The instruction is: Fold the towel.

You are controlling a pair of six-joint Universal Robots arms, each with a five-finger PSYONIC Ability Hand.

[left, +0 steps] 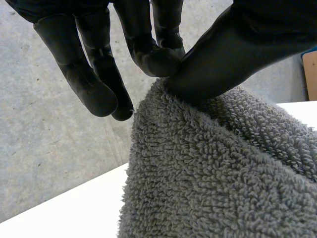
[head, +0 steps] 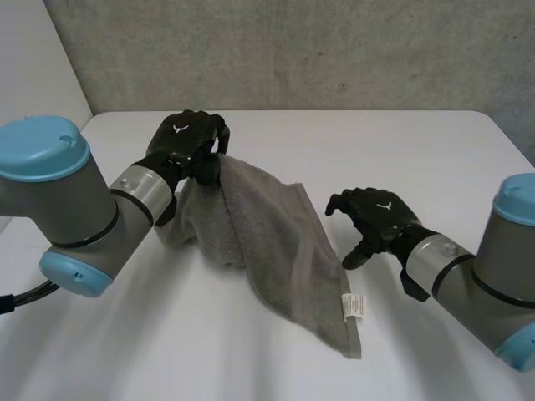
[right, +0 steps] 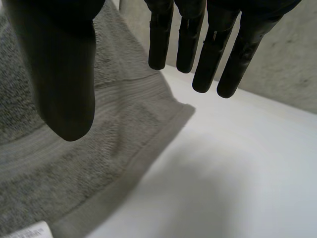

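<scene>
The white table (head: pixel 435 150) bears the grey towel (head: pixel 267 242), which is part-raised and drapes from a peak near the far side down to a flat near corner. The left hand (head: pixel 188 142) pinches that peak between thumb and fingertip, while the right hand (head: pixel 376 213) hangs empty just beside the towel's edge, fingers straight. This appears to be the opening lift of the fold. The next move likely calls for the right hand to take the free edge above the small white label (head: pixel 354 306), so both hands carry the cloth over evenly.
</scene>
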